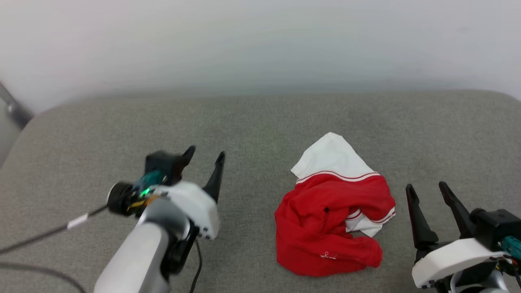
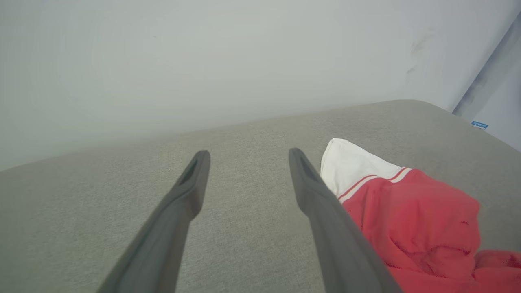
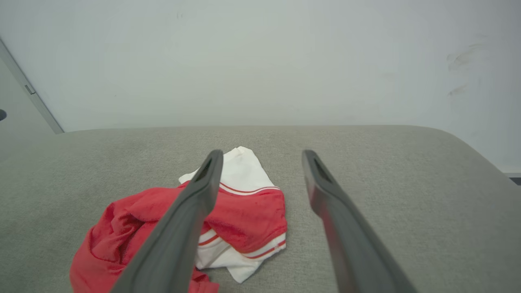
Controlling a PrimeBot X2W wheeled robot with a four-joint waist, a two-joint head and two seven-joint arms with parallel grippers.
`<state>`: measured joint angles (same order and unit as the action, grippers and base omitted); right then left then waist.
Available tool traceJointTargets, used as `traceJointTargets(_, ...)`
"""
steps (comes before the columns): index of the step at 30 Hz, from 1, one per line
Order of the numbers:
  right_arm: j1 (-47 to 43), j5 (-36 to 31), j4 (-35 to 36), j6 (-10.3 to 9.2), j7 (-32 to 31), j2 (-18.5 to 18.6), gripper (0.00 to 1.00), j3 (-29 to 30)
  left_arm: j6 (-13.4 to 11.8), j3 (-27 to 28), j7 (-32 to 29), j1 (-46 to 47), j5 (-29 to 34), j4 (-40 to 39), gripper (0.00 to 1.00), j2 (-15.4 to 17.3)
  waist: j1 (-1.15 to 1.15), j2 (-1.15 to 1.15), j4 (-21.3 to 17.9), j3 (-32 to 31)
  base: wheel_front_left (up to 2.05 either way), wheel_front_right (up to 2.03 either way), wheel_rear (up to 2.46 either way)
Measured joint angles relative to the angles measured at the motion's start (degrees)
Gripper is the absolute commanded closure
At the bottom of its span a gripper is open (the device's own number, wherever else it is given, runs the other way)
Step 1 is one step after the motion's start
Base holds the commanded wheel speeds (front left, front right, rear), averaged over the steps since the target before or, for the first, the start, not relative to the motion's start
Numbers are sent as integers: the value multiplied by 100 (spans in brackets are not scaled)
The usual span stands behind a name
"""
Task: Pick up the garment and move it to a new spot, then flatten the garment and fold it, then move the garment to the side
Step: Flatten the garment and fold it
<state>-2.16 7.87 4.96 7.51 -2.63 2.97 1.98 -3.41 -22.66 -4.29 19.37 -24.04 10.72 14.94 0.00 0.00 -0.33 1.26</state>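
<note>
Left gripper (image 1: pixel 206 151), spread, near garment (image 1: pixel 325 211); logo (image 1: pixel 328 256) illegible.

A grey woven-fabric surface (image 1: pixel 252 122) with rounded far corners lies below a plain pale wall (image 1: pixel 260 40) rising behind its far edge, a slanted grey bar (image 1: pixel 12 106) stands past its left corner, and faint scuffs (image 3: pixel 462 57) mark the wall above its right end.

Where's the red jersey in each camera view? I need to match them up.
Head view: garment right of centre, near the right gripper.
Left wrist view: garment lower right.
Right wrist view: garment lower left, partly behind a finger.
Shared landmark: its white striped sleeve, at the far end.
</note>
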Motion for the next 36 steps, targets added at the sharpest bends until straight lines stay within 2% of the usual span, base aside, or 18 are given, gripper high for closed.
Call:
traceJointTargets(6,198,-3,-16,0,8,-1,0,-59,602,-500,-987,1277,-147,924,0,-349,0,0,-94,405,0,0,0)
traceJointTargets(10,289,-1,-76,0,58,-1,0,-73,890,-873,-1619,1870,-244,1582,0,-572,0,0,-199,663,0,0,0)
traceJointTargets(18,493,36,-221,0,163,-2,0,-162,1076,-1807,-2840,2348,-655,2689,0,-818,1,0,-480,973,0,0,0)
traceJointTargets(24,561,82,-321,-1,227,-1,0,-178,1076,-2597,-3473,2472,-1312,2794,0,-779,0,0,-625,1067,0,0,0)
traceJointTargets(25,563,97,-328,-1,237,-1,0,-172,1074,-2696,-3529,2493,-1407,2788,48,-762,0,0,-637,1076,0,0,0)
traceJointTargets(26,564,101,-342,-1,242,-1,0,-172,1074,-2761,-3541,2499,-1501,2778,65,-747,1,0,-650,1082,0,0,0)
traceJointTargets(27,565,102,-354,-1,252,-2,0,-177,1074,-2864,-3546,2526,-1537,2777,94,-715,0,0,-659,1084,0,0,0)
traceJointTargets(28,567,109,-357,0,260,-2,0,-176,1076,-2929,-3546,2551,-1582,2786,100,-690,0,0,-667,1086,0,0,0)
traceJointTargets(29,569,119,-381,0,264,-2,0,-163,1091,-3065,-3353,2562,-1644,2847,100,-654,0,0,-666,1066,0,0,0)
traceJointTargets(33,561,126,-421,-1,267,-1,0,-87,1090,-3050,-2831,2618,-1537,3018,100,-606,1,0,-602,957,0,0,0)
traceJointTargets(36,528,124,-424,0,264,-2,0,-48,940,-2916,-2358,2694,-1415,2984,100,-437,0,0,-516,825,0,0,0)
